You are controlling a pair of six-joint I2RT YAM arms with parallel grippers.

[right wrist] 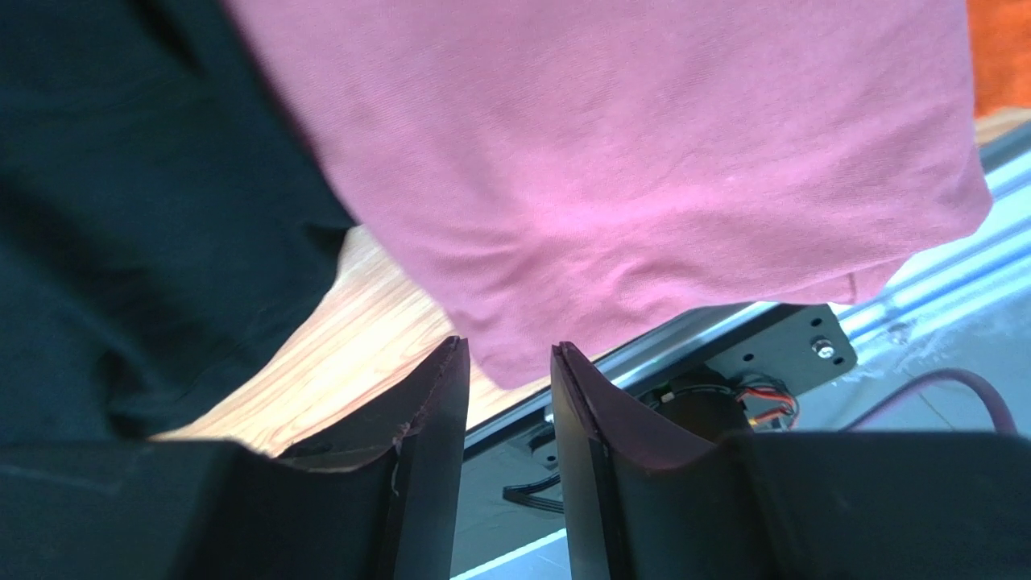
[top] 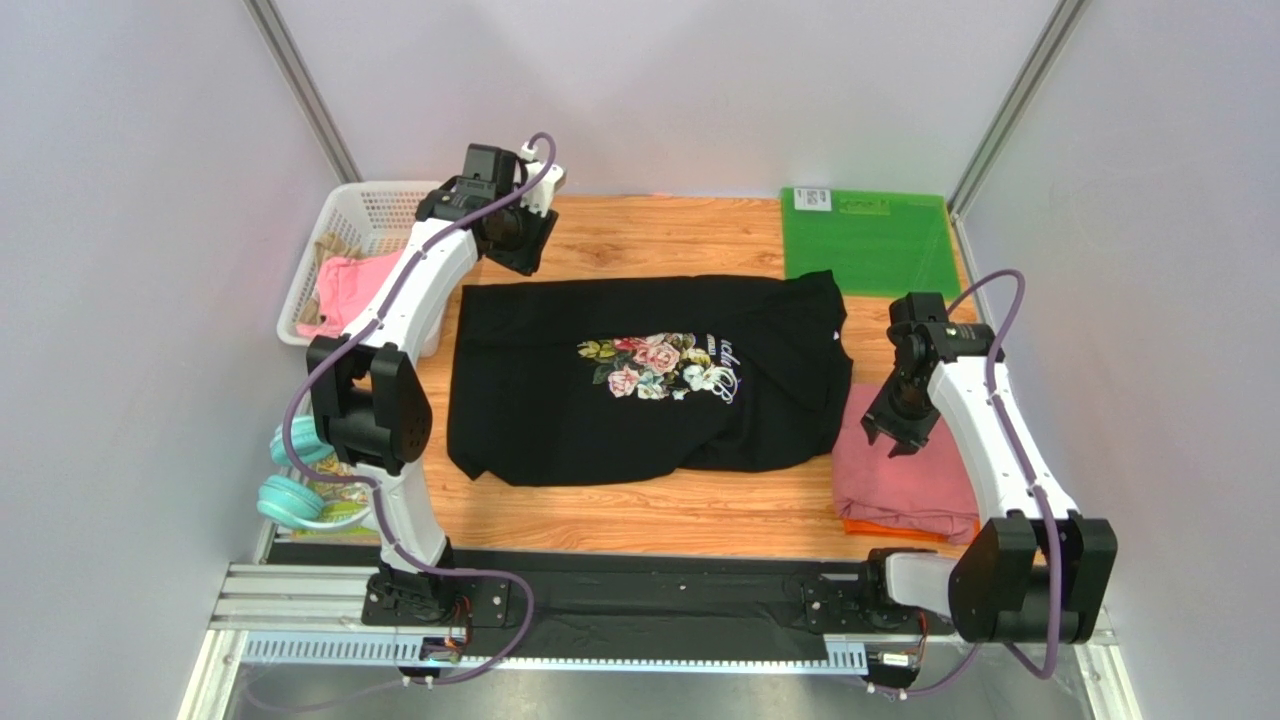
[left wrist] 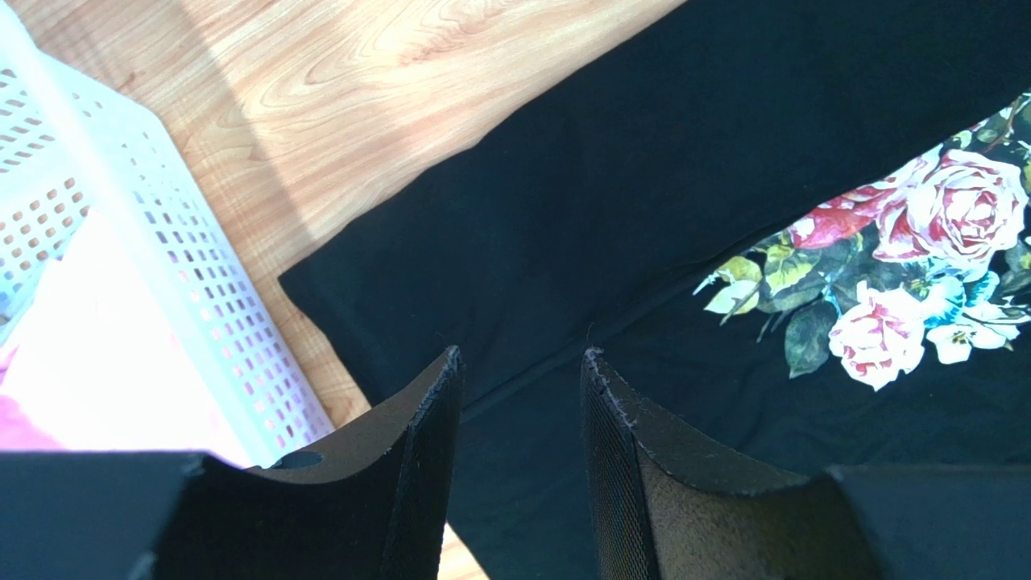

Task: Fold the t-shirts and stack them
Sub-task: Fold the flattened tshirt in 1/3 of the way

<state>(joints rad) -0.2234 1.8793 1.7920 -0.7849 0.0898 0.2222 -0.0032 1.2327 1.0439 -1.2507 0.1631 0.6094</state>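
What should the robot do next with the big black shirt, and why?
Probably lower the left end effector onto the black shirt near its far-left corner and pinch it: the shirt lies spread flat, unfolded, and that end effector hangs open and empty above it.

Counter [top: 661, 518] strip nearside of black t-shirt [top: 526, 405] passable; white basket [top: 353, 195] obstructs far left, pink shirt stack [top: 902, 465] obstructs right.

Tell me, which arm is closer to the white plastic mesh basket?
The left. The left arm's fingers hover just beside the white plastic mesh basket, above a corner of the black floral-print t-shirt. The right arm's fingers are far across, over the folded dusty-pink t-shirt.
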